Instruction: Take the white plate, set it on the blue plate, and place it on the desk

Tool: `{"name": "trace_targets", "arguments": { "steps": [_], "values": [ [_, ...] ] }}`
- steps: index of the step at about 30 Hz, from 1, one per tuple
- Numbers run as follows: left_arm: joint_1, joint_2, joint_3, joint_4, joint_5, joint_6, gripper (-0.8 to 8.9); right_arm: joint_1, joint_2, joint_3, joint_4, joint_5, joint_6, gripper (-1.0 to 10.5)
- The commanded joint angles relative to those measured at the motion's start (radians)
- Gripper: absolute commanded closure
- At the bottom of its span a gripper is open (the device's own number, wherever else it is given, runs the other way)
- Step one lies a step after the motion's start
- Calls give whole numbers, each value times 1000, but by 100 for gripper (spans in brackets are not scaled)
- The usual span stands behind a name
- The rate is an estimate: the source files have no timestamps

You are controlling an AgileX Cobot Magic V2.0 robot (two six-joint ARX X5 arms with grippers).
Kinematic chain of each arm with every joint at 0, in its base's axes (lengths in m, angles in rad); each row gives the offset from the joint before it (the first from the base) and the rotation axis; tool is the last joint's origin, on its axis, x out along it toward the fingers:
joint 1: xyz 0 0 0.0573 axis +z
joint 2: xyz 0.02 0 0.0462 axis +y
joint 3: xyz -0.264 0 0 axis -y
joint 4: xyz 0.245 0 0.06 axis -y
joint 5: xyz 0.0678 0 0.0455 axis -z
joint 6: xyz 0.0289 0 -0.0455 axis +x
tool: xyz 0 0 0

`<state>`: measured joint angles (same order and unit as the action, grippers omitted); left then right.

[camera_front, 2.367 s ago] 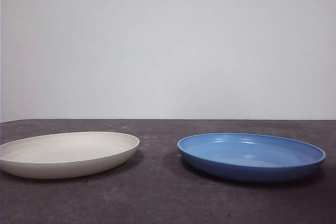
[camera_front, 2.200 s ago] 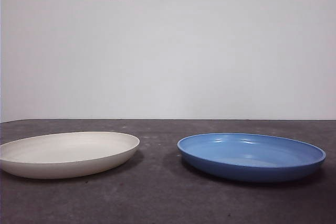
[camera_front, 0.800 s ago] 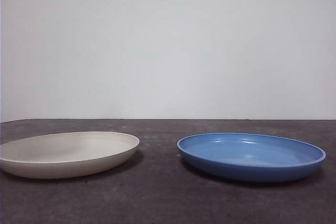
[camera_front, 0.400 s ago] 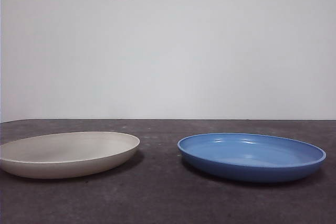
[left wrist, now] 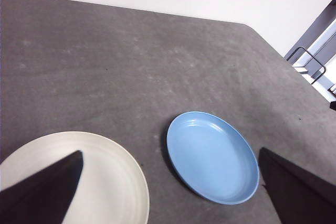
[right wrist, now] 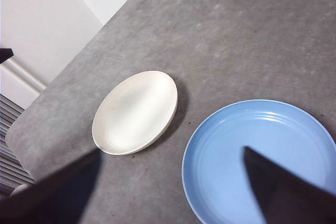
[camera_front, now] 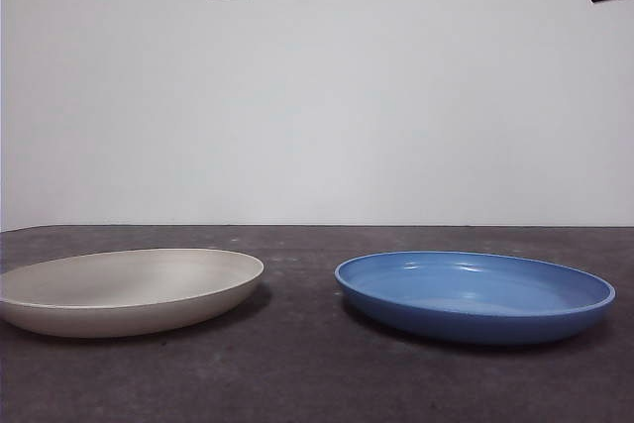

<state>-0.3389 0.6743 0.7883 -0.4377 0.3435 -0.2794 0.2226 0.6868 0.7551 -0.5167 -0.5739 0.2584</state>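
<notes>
I am observing the left gripper (left wrist: pixel 168 192) hanging high above the white plate (camera_front: pixel 127 289), jaws spread wide and holding nothing. The right gripper (right wrist: pixel 173 192) is likewise gaping wide and empty, high over the blue plate (camera_front: pixel 474 294). Both plates are lying apart, side by side on the desk (camera_front: pixel 297 373).

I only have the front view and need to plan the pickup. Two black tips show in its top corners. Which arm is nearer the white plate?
Observer: The left one. From above, the left tool has one jaw over the white plate.
Operator: Are its jaws open?
Observer: Yes, spread wide, with nothing held between them.
Operator: And the other arm?
Observer: The right tool is open too, hanging well above the blue plate.
</notes>
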Motion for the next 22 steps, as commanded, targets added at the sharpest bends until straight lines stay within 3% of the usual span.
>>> {"name": "trace_targets", "arguments": {
  "steps": [1,10,22],
  "values": [
    [-4,4,18,1,3,-3,210,4,3,16,7,19,-12,401],
    [43,26,53,-156,60,-44,223,4,3,16,7,32,-13,393],
    [304,324,253,-348,274,9,223,4,3,16,6,21,-12,393]
  ]
}}
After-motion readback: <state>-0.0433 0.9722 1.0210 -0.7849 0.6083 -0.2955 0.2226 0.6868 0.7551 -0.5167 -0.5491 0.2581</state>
